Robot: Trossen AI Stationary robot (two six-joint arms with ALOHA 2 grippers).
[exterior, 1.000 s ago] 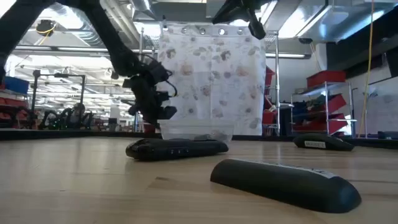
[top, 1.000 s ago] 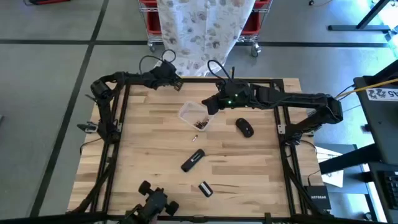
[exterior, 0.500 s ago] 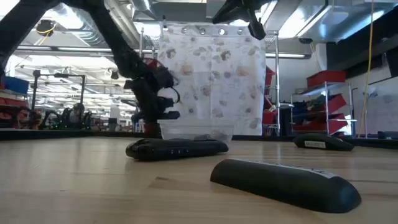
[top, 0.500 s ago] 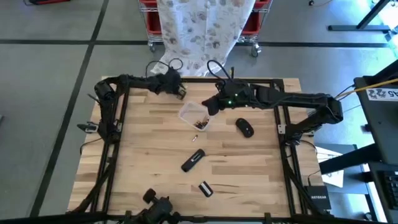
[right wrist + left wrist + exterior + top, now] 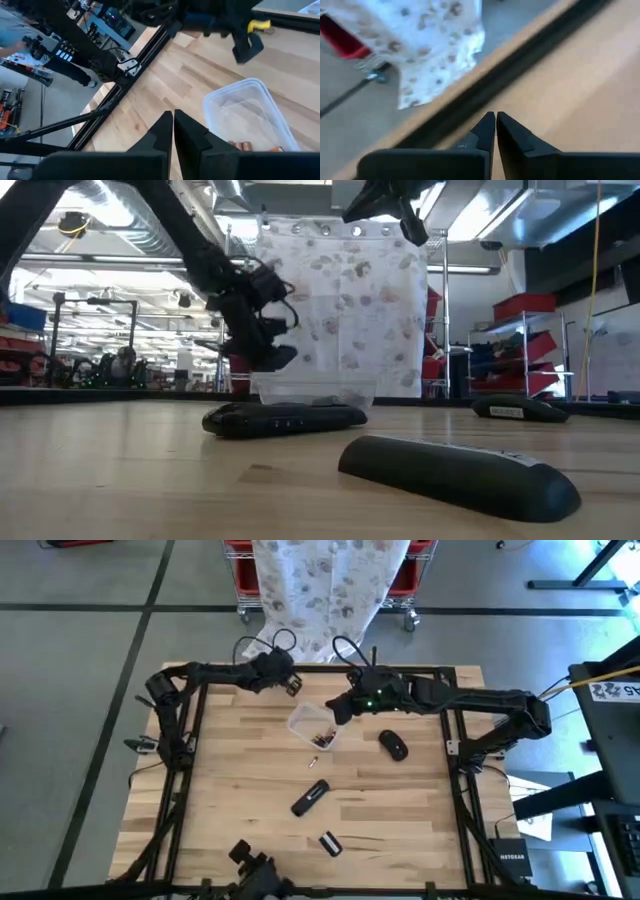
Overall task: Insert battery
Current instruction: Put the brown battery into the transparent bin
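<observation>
Left gripper (image 5: 291,684): fingers together, empty; has barely moved toward clear plastic battery tub (image 5: 313,726).
Right gripper (image 5: 338,710): closed, unmoved beside tub; no battery picked.

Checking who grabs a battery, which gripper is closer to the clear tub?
Right. The right gripper hovers at the clear tub, at its far right corner; the left gripper hangs farther off, near the table's back edge.
</observation>
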